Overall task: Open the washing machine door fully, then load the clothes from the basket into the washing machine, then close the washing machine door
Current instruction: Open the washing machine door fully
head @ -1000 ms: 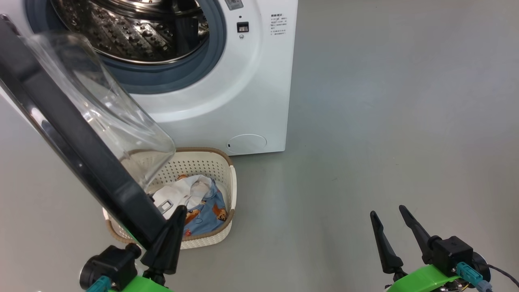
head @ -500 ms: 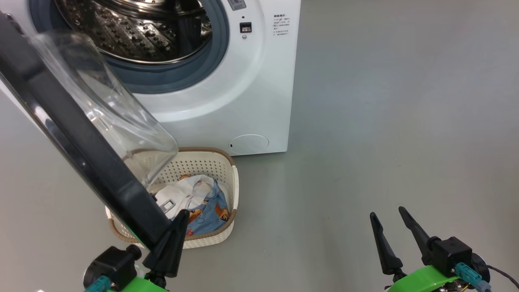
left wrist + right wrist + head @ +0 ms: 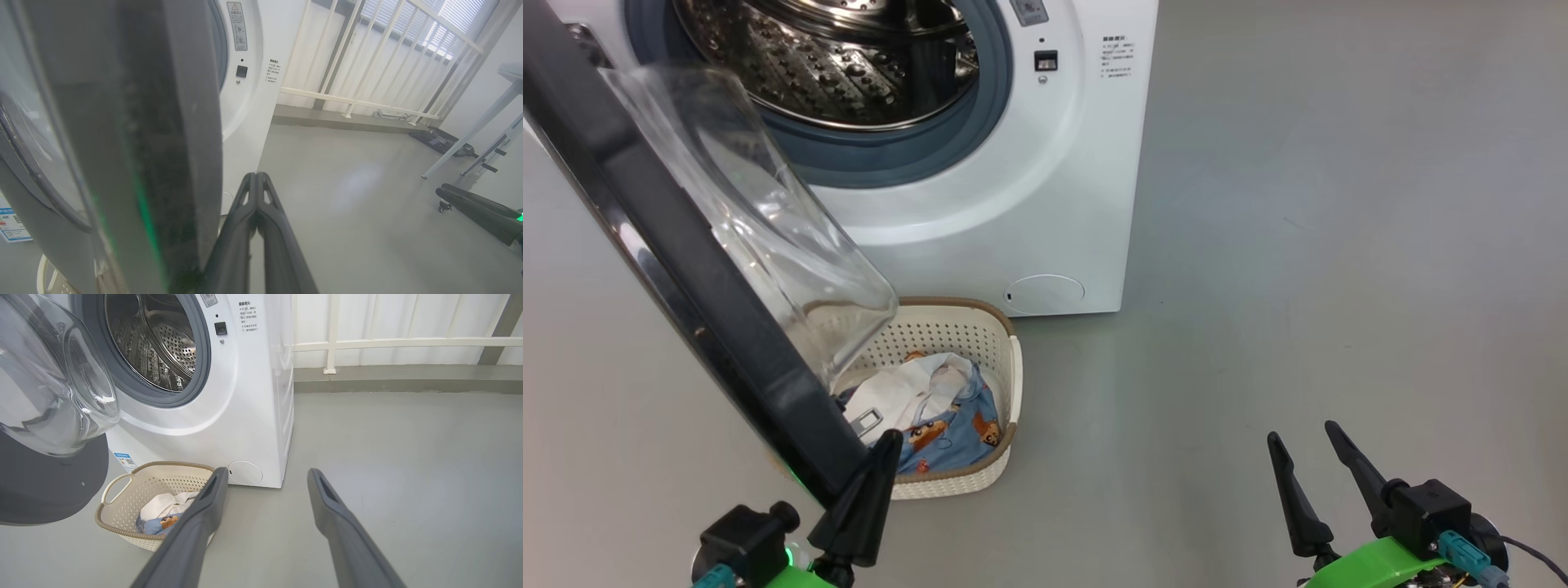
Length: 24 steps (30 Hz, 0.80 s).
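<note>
The washing machine door (image 3: 686, 278) stood open to the left of the washing machine (image 3: 1045, 188). Its glass bowl (image 3: 768, 204) overhung the basket (image 3: 980, 318), which sat on the floor (image 3: 1258, 245) just in front of the machine with the clothes (image 3: 947, 416) inside. The left gripper (image 3: 882, 457) was at the door's near edge, just beside it, jaws pressed together on nothing. The right gripper (image 3: 1302, 431) hung well to the right over the floor, jaws parted and empty.
</note>
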Tool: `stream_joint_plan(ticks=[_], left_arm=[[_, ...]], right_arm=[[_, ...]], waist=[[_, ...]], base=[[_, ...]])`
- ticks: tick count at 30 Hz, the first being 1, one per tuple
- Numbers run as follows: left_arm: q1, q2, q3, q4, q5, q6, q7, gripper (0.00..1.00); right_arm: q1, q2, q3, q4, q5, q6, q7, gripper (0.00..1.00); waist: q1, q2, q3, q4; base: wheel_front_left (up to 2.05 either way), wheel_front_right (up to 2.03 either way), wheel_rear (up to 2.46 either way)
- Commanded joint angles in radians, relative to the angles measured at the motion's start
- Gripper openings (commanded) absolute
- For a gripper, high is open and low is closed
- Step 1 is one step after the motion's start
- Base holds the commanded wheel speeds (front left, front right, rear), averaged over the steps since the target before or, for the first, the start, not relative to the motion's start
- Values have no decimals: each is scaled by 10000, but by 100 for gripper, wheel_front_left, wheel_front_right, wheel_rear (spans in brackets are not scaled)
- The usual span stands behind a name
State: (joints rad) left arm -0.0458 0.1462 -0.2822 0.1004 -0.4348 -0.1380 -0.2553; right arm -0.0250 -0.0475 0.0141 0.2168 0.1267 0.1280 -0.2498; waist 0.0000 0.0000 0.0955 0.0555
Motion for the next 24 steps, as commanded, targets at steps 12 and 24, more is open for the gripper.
stream_joint_plan(ticks=[12,24], left_arm=[[66,191,936,-192,132,73,-65,0],[428,246,975,-1268,61,73,-65,0]], right_arm=[[-272,-28,275,-123,185,27,-120,100],[-299,-28,221,-109,184,27,-120,100]], waist=[[0,0,-17,372],[0,0,104,800]], base=[[0,0,0],[0,0,0]])
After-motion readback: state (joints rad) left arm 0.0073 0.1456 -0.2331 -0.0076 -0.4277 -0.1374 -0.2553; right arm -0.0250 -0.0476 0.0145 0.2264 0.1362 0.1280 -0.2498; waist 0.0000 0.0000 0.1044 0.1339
